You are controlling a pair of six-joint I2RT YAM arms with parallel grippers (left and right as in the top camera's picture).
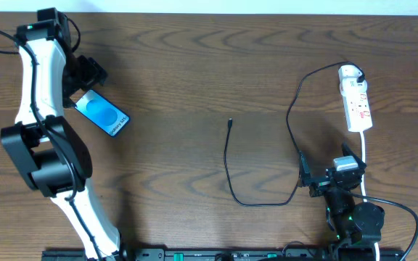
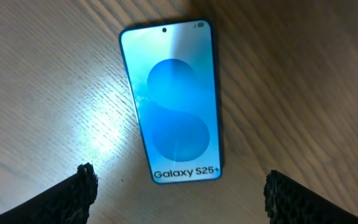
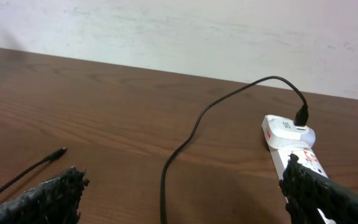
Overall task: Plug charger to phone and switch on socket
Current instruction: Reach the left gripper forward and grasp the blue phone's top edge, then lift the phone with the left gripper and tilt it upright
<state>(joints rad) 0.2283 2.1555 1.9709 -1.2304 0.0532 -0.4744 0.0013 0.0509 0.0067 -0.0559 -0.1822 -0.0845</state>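
Right gripper point(image 3: 182, 186), jaws apart and empty. Beyond it, the charger cable point(image 1: 226, 163) lies in a loose loop: light, limp, probably best pinched just behind its rigid connector tip point(image 1: 229, 122). Left gripper point(image 2: 180, 193), jaws apart, hovers over the Galaxy S25+ phone point(image 2: 171, 102), flat, slick, likely to slide. Farthest, the power strip point(image 1: 359, 107) holds the white plug head point(image 1: 350, 72).

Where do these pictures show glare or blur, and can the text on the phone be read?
Left wrist: a white glare patch on the table beside the phone, whose text is sharp and readable; overhead: even light, and the phone text is small but readable; right wrist: the right fingers, near the lens, look dark with little detail.
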